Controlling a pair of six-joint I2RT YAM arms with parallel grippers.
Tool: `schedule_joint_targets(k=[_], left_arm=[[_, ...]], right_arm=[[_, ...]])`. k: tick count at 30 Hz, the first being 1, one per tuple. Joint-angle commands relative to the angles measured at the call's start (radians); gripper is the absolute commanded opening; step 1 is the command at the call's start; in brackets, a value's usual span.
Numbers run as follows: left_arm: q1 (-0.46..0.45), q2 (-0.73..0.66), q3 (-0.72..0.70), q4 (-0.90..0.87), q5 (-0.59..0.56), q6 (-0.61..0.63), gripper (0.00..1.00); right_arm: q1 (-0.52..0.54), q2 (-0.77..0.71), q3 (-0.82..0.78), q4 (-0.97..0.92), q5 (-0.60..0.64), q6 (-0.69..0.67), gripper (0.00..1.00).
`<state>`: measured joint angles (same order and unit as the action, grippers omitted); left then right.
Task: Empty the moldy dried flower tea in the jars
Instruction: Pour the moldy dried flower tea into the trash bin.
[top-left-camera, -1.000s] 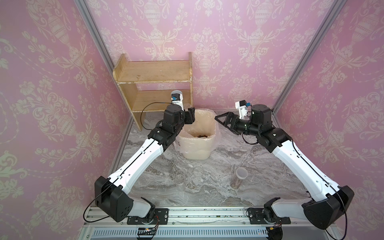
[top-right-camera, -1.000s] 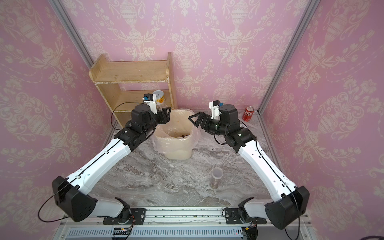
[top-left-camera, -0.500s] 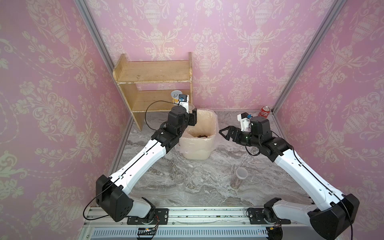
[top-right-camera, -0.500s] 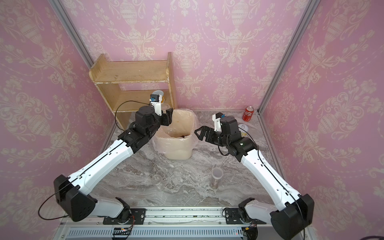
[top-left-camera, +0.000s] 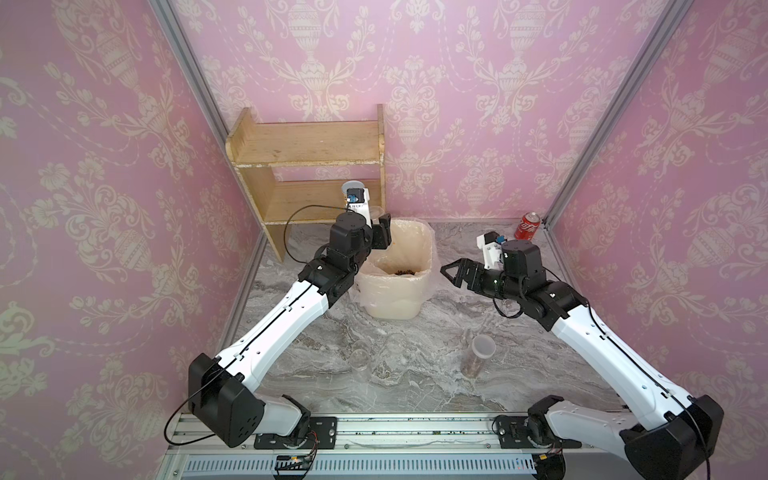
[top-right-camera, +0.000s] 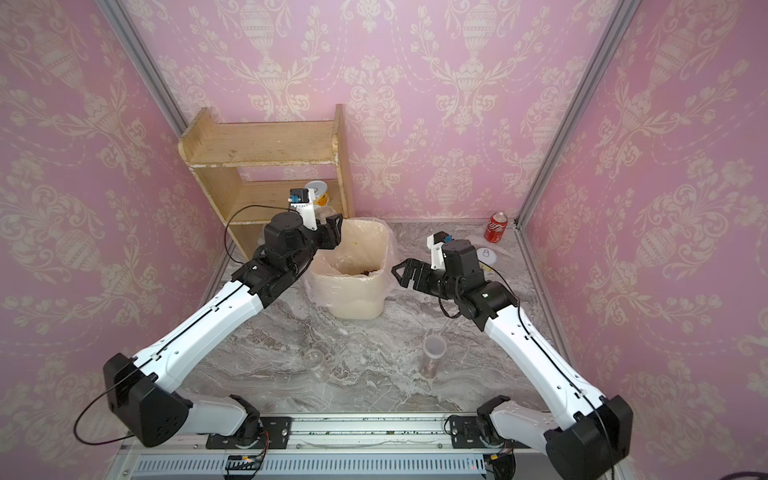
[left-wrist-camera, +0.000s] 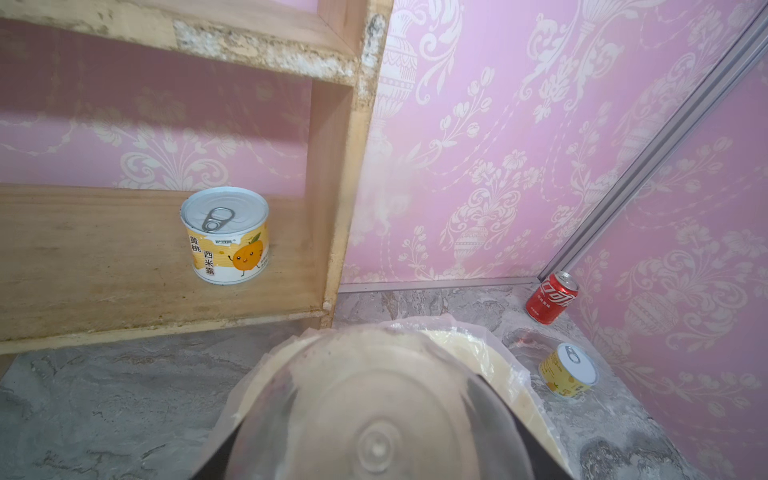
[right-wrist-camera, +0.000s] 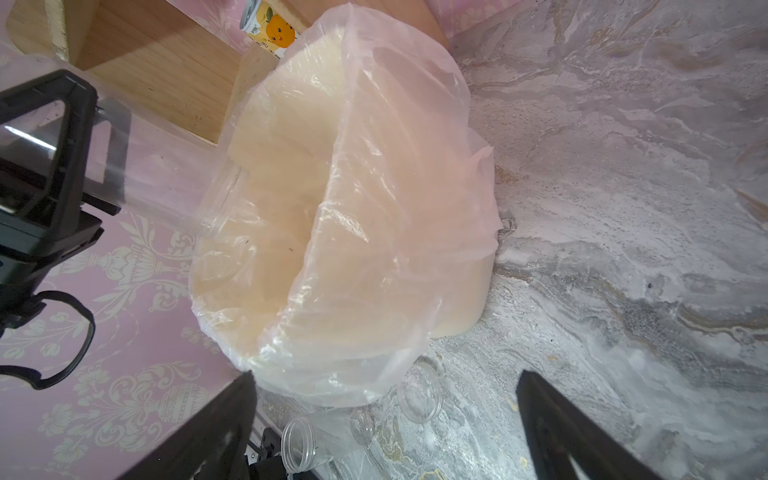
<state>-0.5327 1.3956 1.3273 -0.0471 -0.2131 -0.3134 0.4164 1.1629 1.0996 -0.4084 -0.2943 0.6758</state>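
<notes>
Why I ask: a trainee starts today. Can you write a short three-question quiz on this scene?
1. True or false: the right gripper is holding a jar.
2. The left gripper's fingers clamp: A) a clear jar, B) a red cola can, C) a yellow tin.
3. Besides the lined bin, where does dried tea show?
Key: 1 false, its fingers stand open and empty. 2 A. 3 In the tall jar standing on the table.
</notes>
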Motion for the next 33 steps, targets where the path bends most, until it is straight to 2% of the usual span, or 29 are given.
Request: schedule_joint_targets(k=[1,3,5,8,10,13,15,17,21,23,24,25,27,28,29,32,33], left_arm=[[-0.024,-0.017,0.029,0.010,-0.027,0.060,0.20],[0.000,-0.008,0.049,-0.031,0.003,-0.008,0.21],[0.041,-0.020,0.020,0.002,0.061,-0.112,0.18],[-0.005,-0.039,0.008,0.042,0.006,-0.012,0.19],[-0.003,-0.035,0.030,0.011,-0.004,-0.017,0.19],[-0.010,-0.038,0.027,0.024,-0.016,0.054,0.19],[-0.005,-0.037,0.038,-0.007,-0.031,0.038,0.20],[0.013,-0.042,0.027,0.000,0.003,-0.018,0.19],[-0.029,-0.031,0.034,0.012,0.006,0.050,0.22],[0.035,-0.031,0.018,0.015,0.089,-0.105,0.21],[0.081,-0.036,-0.011,0.049,0.150,-0.220,0.18],[0.097,-0.044,-0.042,0.105,0.175,-0.249,0.15],[0.056,-0.050,-0.040,0.114,0.116,-0.137,0.14],[0.025,-0.043,-0.009,0.063,0.069,-0.065,0.15],[0.016,-0.035,0.018,0.017,0.054,-0.043,0.16],[0.055,-0.032,0.019,0.004,0.108,-0.130,0.15],[0.052,-0.041,0.000,0.039,0.101,-0.112,0.13]], right_arm=[[-0.001,-0.019,-0.021,0.014,0.012,-0.019,1.00],[-0.001,-0.022,-0.022,0.014,0.010,-0.019,1.00],[-0.002,-0.023,-0.022,0.013,0.006,-0.018,1.00],[-0.001,-0.032,-0.027,0.013,0.007,-0.018,1.00],[-0.002,-0.037,-0.030,0.013,0.011,-0.018,1.00],[-0.001,-0.041,-0.032,0.014,0.012,-0.019,1.00],[-0.001,-0.044,-0.035,0.014,0.010,-0.018,1.00],[-0.001,-0.045,-0.039,0.018,0.009,-0.016,1.00],[-0.001,-0.042,-0.041,0.026,0.007,-0.007,1.00],[-0.001,-0.041,-0.039,0.024,0.007,-0.004,1.00],[-0.001,-0.043,-0.039,0.023,0.005,-0.003,1.00],[-0.001,-0.048,-0.041,0.022,0.007,-0.005,1.00],[-0.002,-0.059,-0.047,0.020,0.016,-0.011,1.00],[-0.002,-0.066,-0.052,0.020,0.021,-0.013,1.00],[-0.001,-0.070,-0.056,0.020,0.024,-0.014,1.00],[-0.002,-0.079,-0.066,0.023,0.025,-0.017,1.00],[-0.001,-0.080,-0.069,0.022,0.026,-0.017,1.00]])
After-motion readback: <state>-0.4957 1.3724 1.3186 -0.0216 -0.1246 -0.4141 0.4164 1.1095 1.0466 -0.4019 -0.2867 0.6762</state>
